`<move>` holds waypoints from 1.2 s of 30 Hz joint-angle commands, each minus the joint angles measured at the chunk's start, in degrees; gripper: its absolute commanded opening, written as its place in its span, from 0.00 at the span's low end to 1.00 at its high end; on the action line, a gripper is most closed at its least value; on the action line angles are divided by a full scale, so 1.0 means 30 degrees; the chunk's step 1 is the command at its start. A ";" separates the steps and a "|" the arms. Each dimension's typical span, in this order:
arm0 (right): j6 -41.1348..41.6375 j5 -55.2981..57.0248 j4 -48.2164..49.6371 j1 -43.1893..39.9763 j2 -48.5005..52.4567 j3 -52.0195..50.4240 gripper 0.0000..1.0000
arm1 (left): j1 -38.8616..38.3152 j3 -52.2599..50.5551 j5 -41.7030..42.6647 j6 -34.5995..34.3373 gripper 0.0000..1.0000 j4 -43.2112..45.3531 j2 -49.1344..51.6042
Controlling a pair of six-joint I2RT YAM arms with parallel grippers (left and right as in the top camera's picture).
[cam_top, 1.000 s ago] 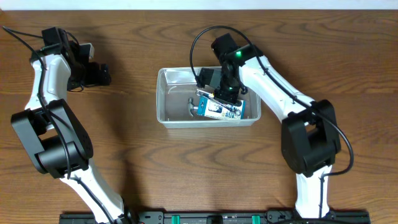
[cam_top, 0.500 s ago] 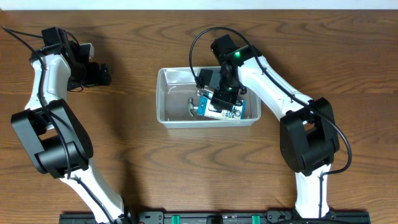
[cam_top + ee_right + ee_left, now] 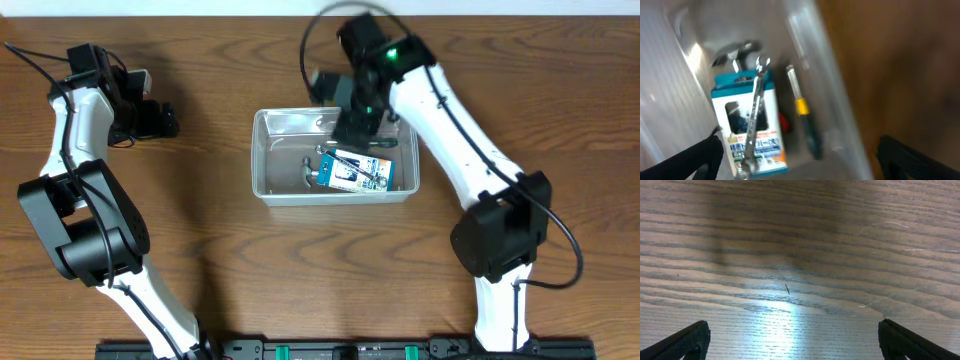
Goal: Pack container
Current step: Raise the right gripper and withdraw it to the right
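Stock as I read it from the remote station. 1: brown wood-grain table, bearing everything below. 2: white-and-black right arm, reaching in from the near edge so that its right gripper hangs over the far rim of the container. Its jaws are wide apart with nothing between them, which I take as a release posture above the load, not a grasp. 3: white-and-black left arm, folded away at the far left. Its left gripper sits low over bare wood, jaws spread fully and empty, well apart from the work, I judge so as not to foul the other arm. 4: clear, colourless plastic rectangular container with rounded corners and a rim, at the centre of the table, long side across my view. Its left half is mostly bare floor and its contents are gathered in the right half. 5: blue-and-white printed retail box, lying flat on the container floor, a level base for what rests on it. 6: screwdriver with dark handle and yellow band, lying just beside the box, along the container wall. 7: slim silver metal spanner, laid lengthwise on top of the box. 8: small dark-and-silver piece left of the box, too blurred to name. I judge packing well advanced.
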 commanded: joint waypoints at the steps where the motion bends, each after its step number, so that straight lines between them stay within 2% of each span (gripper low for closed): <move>1: 0.1049 0.0444 -0.0889 0.0146 -0.0233 0.2812 0.99 | -0.0007 -0.0080 -0.0182 0.0109 0.98 0.0007 0.0087; 10: 0.2273 0.1195 -0.4881 0.0160 -0.0656 0.9515 0.99 | -0.0007 -0.0080 -0.0175 0.0109 0.98 0.0007 0.0087; 16: 0.3344 0.4648 -0.6521 0.0160 -0.2572 1.2080 0.99 | -0.0007 -0.0080 -0.0175 0.0109 0.98 0.0007 0.0087; 22: 0.4510 0.6674 -0.8276 -0.0022 -0.5085 1.2196 0.99 | -0.0007 -0.0080 -0.0175 0.0109 0.98 0.0007 0.0087; 31: 0.8663 0.6710 -0.8276 -0.1056 -0.7533 1.1861 0.99 | -0.0007 -0.0080 -0.0175 0.0109 0.98 0.0007 0.0087; 36: 1.0069 0.6921 -0.8276 -0.1406 -0.9850 0.9151 0.99 | -0.0007 -0.0080 -0.0175 0.0109 0.98 0.0007 0.0087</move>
